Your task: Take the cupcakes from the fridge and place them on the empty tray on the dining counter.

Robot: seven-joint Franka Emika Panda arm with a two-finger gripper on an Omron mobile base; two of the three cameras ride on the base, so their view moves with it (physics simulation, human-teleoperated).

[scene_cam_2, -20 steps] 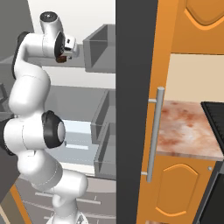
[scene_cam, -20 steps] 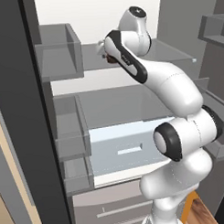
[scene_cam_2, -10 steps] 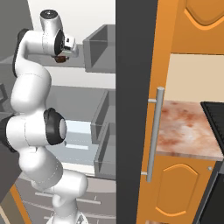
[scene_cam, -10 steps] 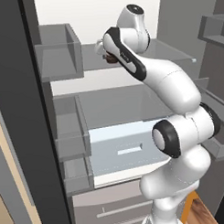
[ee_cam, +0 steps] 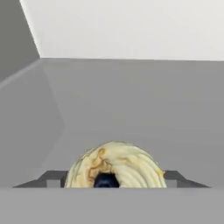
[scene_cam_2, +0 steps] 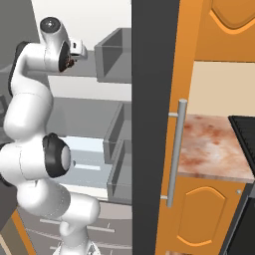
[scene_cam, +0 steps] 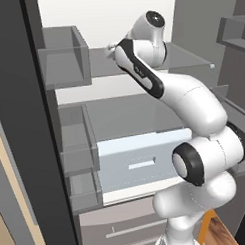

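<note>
**Pincer narrows around a cream-topped cupcake on the upper fridge shelf**

A white robot arm reaches up and into the open fridge (scene_cam: 144, 118), its hand resting at the level of the top shelf (scene_cam: 192, 54). In the left base view the hand sits near twelve o'clock; in the right base view the pincer (scene_cam_2: 71, 61) shows at about ten o'clock, with a small dark shape at its tip that is too small to identify.

The hand view looks along the shelf toward the fridge's pale back wall. At six o'clock a cupcake (ee_cam: 116, 166) with swirled cream frosting and a dark centre sits right between the two dark finger tips (ee_cam: 52, 178), which show on either side of it at nine and three o'clock of the frosting.

Compared with a second ago, the pincer has drawn in from its widest spread and then stopped part way, while the arm has visibly moved. The jaws stand close against both sides of the cupcake, which suggests a grip on it, though actual contact cannot be confirmed from these pictures.

This likely means the first cupcake is being taken and the lift out of the fridge comes next. The frosting looks soft, so a tilt or a squeeze could spoil it. The marbled tabletop (scene_cam_2: 214, 149) lies at three o'clock in the right base view, beyond the fridge door.
</note>
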